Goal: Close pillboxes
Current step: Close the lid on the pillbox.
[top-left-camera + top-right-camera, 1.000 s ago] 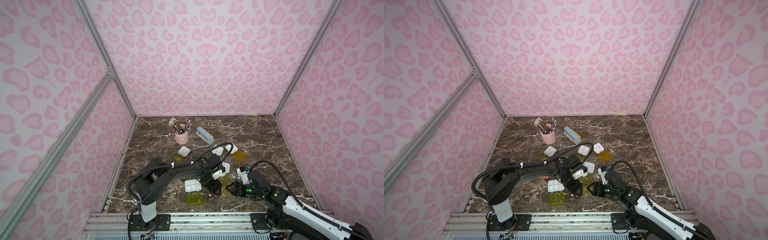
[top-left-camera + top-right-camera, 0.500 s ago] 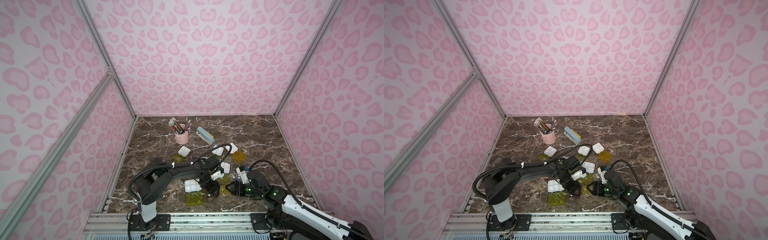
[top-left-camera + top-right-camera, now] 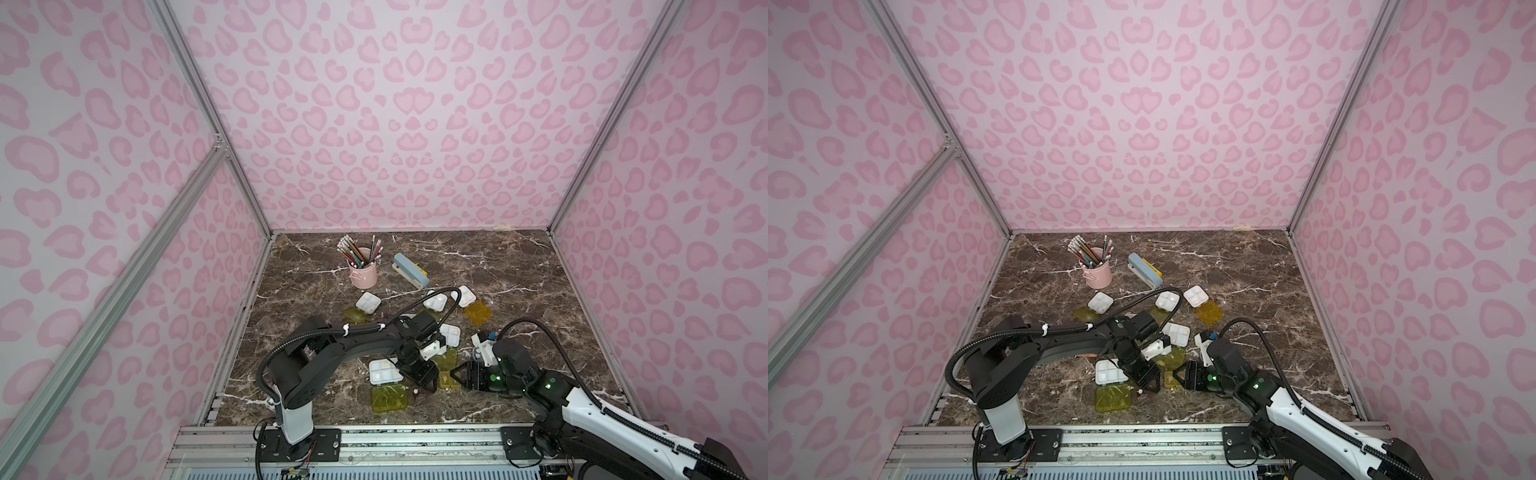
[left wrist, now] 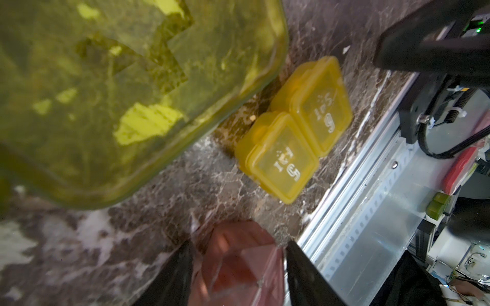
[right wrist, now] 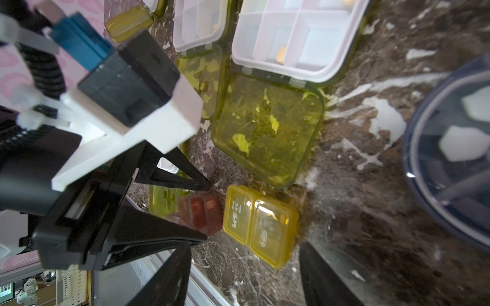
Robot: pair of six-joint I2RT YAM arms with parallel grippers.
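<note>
Pillboxes lie scattered over the marble table [image 3: 519, 282]. Nearest the two arms is the yellow pillbox [image 5: 261, 227], a twin case printed "5 Fri" and "6 Sat", with both lids down.

Just beside its "5" compartment sits the brown pillbox [image 5: 198, 216], on the tabletop. The left gripper [image 4: 240, 254] pinches it, one black finger against each of two opposite sides.

On the other side of the yellow pillbox, the right gripper [image 5: 245, 254] has its jaws spread wide. Its tips reach either side of that case's edge without touching it, and nothing is held.

Directly behind the yellow pillbox lies an open pillbox [image 5: 291, 34], a white divided tray. Its lime lid [image 5: 267, 129] is folded flat on the table, and the lid's edge comes close to the yellow case. A round navy-blue pillbox [image 5: 450, 148] rests near the "6" compartment; whether it is closed I cannot tell.

Farther beyond the yellow pillbox, both top views show several more white trays [image 3: 368, 302] lying open. Past them stand the pink pencil cup [image 3: 363, 274] and the stapler [image 3: 410, 270].
</note>
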